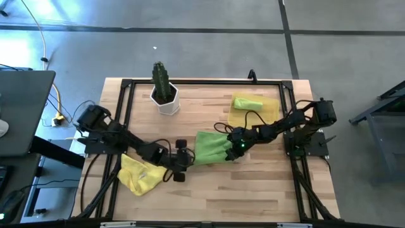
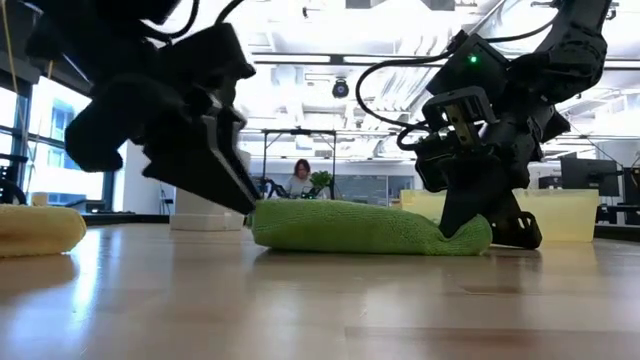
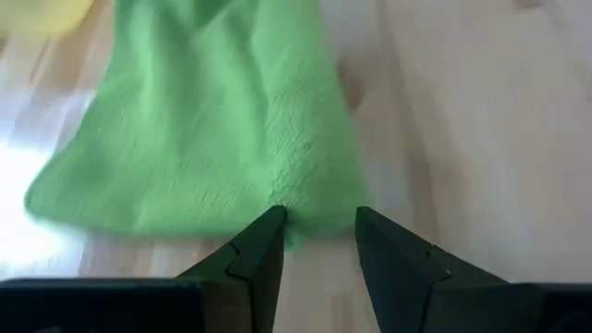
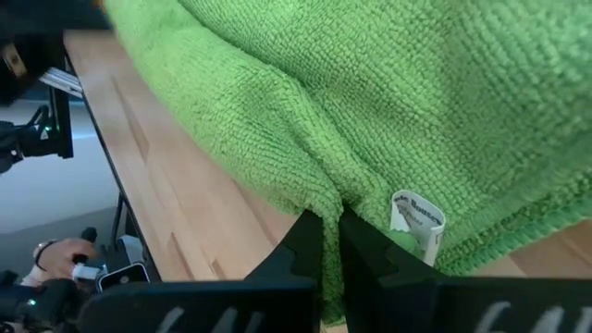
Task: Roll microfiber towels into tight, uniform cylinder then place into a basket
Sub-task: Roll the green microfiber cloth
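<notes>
A lime green towel point(image 1: 212, 147) lies bunched on the table's middle. My right gripper point(image 1: 234, 145) is shut on its right-hand edge. My left gripper point(image 3: 319, 231) stands open at the towel's left end, slanting down, with the towel's corner point(image 3: 294, 222) at its fingertips. A yellow towel point(image 1: 140, 174) lies crumpled under the left arm, near the table's front left. The yellow basket point(image 1: 272, 113) sits at the far right with a rolled green towel point(image 1: 247, 102) inside. My right gripper pinches a raised fold of the towel's edge point(image 4: 326, 190) between its two shut fingers, beside the white label point(image 4: 416, 220). It comes slanting down from the table's right. The towel's bulk point(image 2: 350, 228) rests on the table. My left gripper's fingertip point(image 3: 268, 227) meets the towel's corner; I cannot tell whether it touches.
A white pot with a green cactus point(image 1: 164, 92) stands at the far left of the table. A black frame point(image 1: 126, 85) runs around the tabletop. Bare wood point(image 1: 247, 190) lies toward the near edge.
</notes>
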